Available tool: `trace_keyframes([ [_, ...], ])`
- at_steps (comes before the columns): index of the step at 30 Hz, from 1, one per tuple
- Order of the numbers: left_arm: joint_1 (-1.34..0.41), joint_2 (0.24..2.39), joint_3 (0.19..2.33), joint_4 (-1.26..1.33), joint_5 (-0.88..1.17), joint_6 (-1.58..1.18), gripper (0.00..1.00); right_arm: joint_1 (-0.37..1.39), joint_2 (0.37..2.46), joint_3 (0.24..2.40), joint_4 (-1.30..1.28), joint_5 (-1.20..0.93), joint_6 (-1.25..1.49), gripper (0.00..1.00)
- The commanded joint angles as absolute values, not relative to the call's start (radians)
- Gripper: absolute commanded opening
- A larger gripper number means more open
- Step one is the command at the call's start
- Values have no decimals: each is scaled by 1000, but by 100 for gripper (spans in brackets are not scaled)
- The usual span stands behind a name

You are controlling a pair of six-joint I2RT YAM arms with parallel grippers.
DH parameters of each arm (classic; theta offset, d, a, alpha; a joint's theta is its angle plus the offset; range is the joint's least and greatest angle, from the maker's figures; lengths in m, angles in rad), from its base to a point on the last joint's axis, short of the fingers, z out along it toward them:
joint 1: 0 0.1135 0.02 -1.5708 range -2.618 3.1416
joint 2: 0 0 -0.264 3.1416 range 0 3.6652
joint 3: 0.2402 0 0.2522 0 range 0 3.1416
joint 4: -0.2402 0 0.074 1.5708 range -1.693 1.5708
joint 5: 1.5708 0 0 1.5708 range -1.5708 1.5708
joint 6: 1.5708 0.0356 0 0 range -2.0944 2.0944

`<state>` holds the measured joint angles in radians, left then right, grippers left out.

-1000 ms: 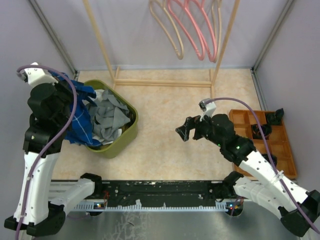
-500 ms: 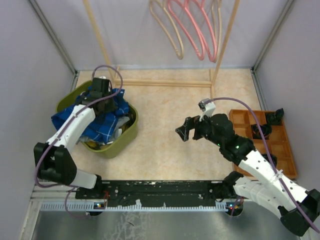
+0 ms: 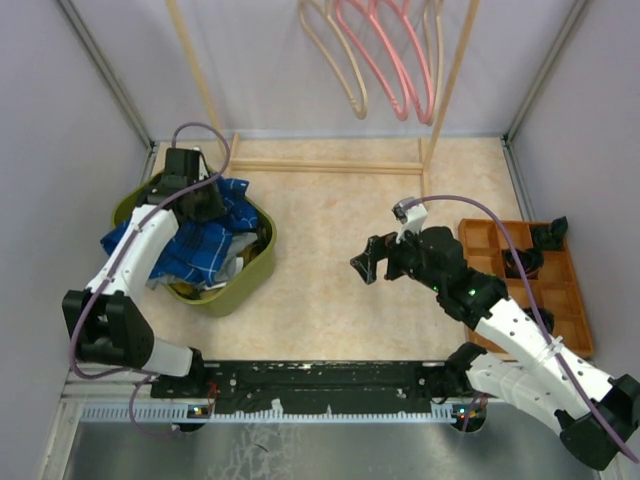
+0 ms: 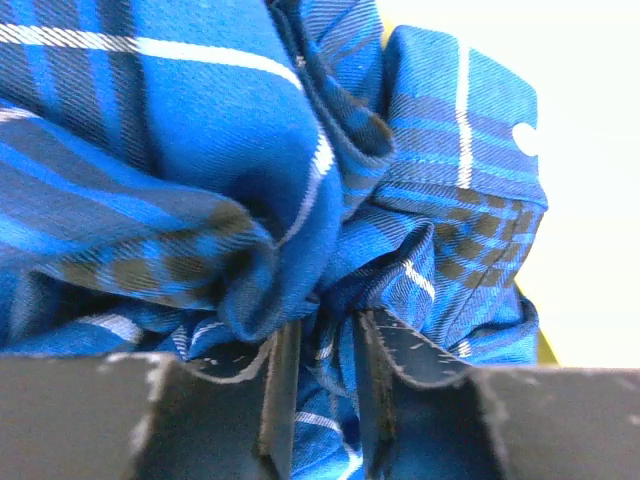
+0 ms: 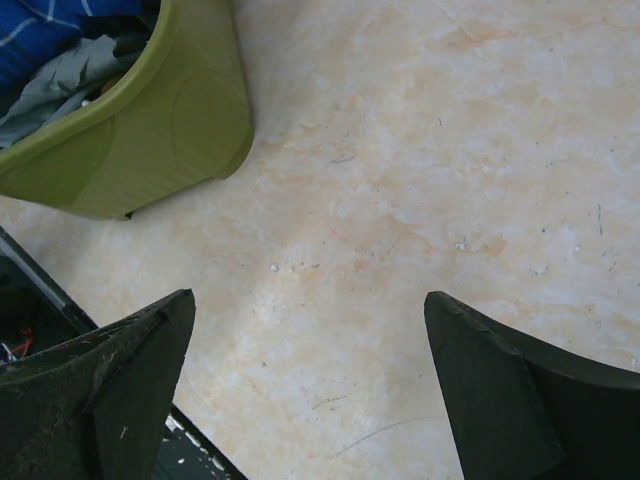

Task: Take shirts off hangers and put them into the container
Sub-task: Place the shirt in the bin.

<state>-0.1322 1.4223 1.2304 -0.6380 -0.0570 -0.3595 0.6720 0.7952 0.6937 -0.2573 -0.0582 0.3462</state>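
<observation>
Blue shirt point(image 3: 205, 245) heaped in olive container point(image 3: 262, 262), left of frame, spilling over rim. Left gripper point(image 4: 327, 335) down in it, jaws a slit apart, cloth between; cannot tell if gripping. Right gripper point(image 3: 364, 262) centre frame, spread wide, empty.

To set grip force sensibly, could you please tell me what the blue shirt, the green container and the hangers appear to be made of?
Blue shirt: woven cloth with a matte finish. The weave shows and it lies in soft folds.
Container: probably moulded plastic. The olive wall is smooth with a slight sheen, and the corner is rounded.
Hangers: thin, smooth loops in pink and a pale colour. They could be plastic or coated wire, but it is unclear which.
</observation>
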Motion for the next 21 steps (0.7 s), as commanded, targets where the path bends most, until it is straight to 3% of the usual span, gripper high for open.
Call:
trace_keyframes([
  [1,-124,1388,1307,-737,-11,-337,48,678,811,735,-246,-72,299,98],
  [2,-124,1353,1312,-724,-22,-348,63,679,813,739,-253,-67,297,98],
  [4,-124,1274,1318,-694,-55,-363,79,678,810,741,-257,-65,294,98],
  [7,-124,1185,1368,-714,-147,-377,95,678,805,737,-252,-68,294,98],
  [9,-125,1146,1407,-754,-214,-388,99,678,806,734,-248,-69,295,98],
  [21,-124,929,1363,-948,-592,-512,99,679,811,731,-240,-66,311,99],
])
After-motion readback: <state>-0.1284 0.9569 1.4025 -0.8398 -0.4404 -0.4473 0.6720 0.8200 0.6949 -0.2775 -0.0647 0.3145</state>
